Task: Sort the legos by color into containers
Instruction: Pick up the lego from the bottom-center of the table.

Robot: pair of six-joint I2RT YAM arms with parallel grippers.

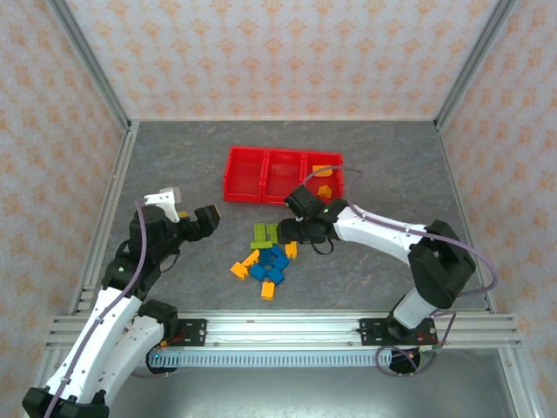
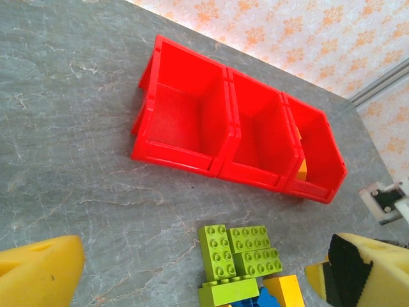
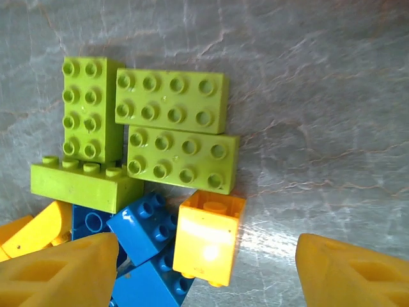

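Observation:
The legos lie in a loose pile (image 1: 268,259) in front of the red tray (image 1: 261,193). Lime green bricks (image 3: 171,100) are at its far side, blue ones (image 3: 144,224) in the middle, orange-yellow ones (image 1: 239,268) at the edges. My right gripper (image 3: 208,275) is open and hangs low over the pile (image 1: 290,233), with one orange brick (image 3: 208,236) between its yellow fingers (image 3: 61,272), untouched. Two orange bricks (image 1: 324,190) lie in the tray's right compartment. My left gripper (image 1: 209,219) is open, left of the pile, holding nothing.
The tray's left and middle compartments (image 2: 185,112) hold nothing. In the left wrist view the green bricks (image 2: 239,256) lie just ahead of the open fingers (image 2: 38,272). Patterned walls and metal rails (image 1: 109,218) bound the grey table.

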